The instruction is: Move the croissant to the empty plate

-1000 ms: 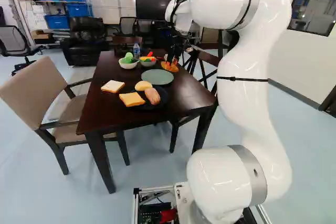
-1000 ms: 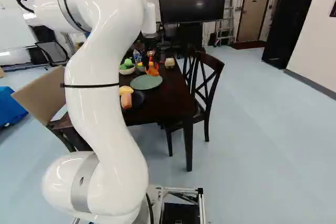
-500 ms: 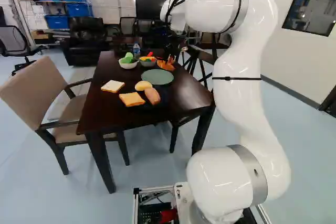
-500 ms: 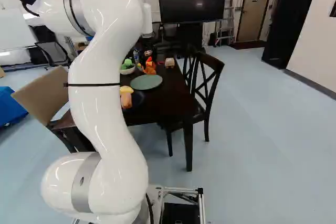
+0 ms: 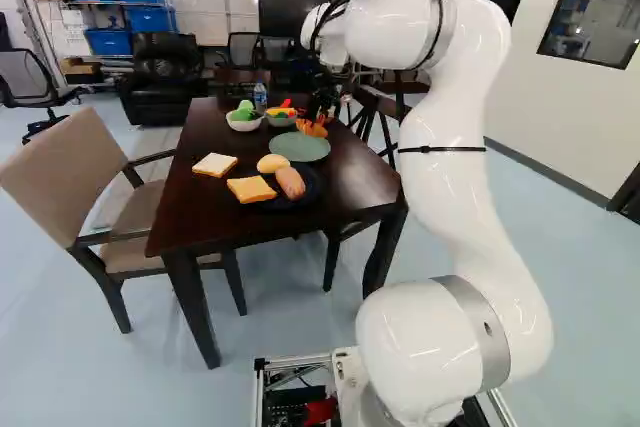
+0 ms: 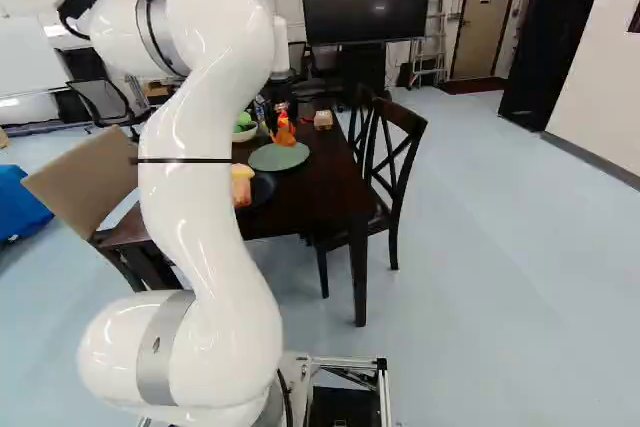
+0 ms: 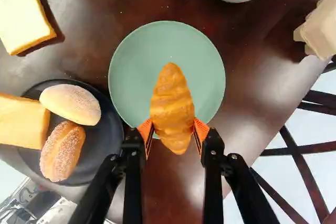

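While grasping the ridged, tapered croissant (image 7: 171, 109) between the orange pads (image 7: 146, 131) of the tool (image 5: 316, 121), hung near the smooth, round green plate (image 7: 197, 53), beyond the dark plate (image 7: 103, 142) of dusted rolls (image 7: 71, 104).

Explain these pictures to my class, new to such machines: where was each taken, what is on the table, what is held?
This is a white robot arm on a moving base. Two views come from cameras on that base, behind the arm, to its left and right; the third looks along its gripper from the wrist. The gripper holds a croissant between its two fingers. On the table are an empty green plate, a black plate with two bread rolls and a bread slice, another slice, and two bowls.
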Controlling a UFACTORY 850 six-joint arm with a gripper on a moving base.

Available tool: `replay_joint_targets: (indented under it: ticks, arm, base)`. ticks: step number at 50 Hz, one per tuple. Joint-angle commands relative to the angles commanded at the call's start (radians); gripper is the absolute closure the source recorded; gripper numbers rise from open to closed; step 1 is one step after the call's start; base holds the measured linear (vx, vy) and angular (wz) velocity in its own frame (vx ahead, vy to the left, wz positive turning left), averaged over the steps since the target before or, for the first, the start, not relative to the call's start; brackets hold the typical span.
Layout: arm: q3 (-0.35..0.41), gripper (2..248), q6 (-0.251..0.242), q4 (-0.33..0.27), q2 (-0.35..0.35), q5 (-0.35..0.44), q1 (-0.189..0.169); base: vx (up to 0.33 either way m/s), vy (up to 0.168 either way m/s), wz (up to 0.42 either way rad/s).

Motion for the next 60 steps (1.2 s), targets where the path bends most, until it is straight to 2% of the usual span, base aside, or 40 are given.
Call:
replay_joint_targets:
  ticks: [24,45,60]
  arm:
    - [-0.021,129,0.000,0.000,-0.064,0.064,0.004]
    - [-0.034,129,0.000,0.000,-0.115,0.065,0.004]
    - [-0.034,129,0.000,0.000,-0.115,0.065,0.004]
  base:
    - [0.000,0.000,0.000]
    - [0.000,0.000,0.000]
    - [0.000,0.000,0.000]
